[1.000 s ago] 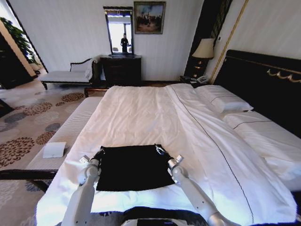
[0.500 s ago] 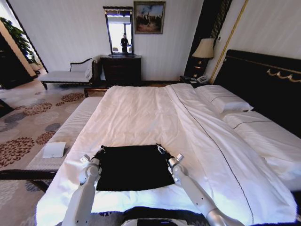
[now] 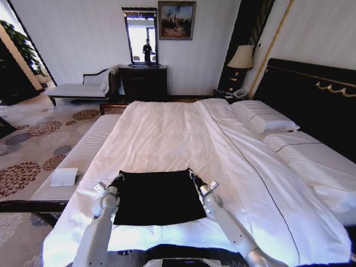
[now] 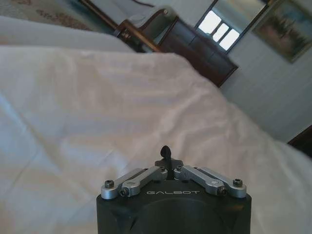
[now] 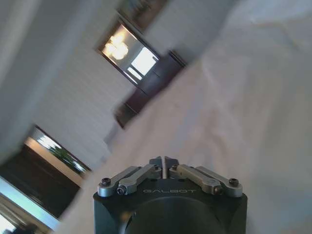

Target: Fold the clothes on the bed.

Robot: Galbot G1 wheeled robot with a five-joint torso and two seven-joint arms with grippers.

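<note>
From above, both grippers point(image 3: 119, 178) point(image 3: 192, 176) pinch the black cloth's point(image 3: 157, 197) far corners on the bed point(image 3: 167, 133); wrist views show fingers point(image 4: 165, 152) pressed together.

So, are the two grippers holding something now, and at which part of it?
Both appear shut on the black garment: the left gripper at its far left corner, the right gripper at its far right corner, over the bed.
</note>
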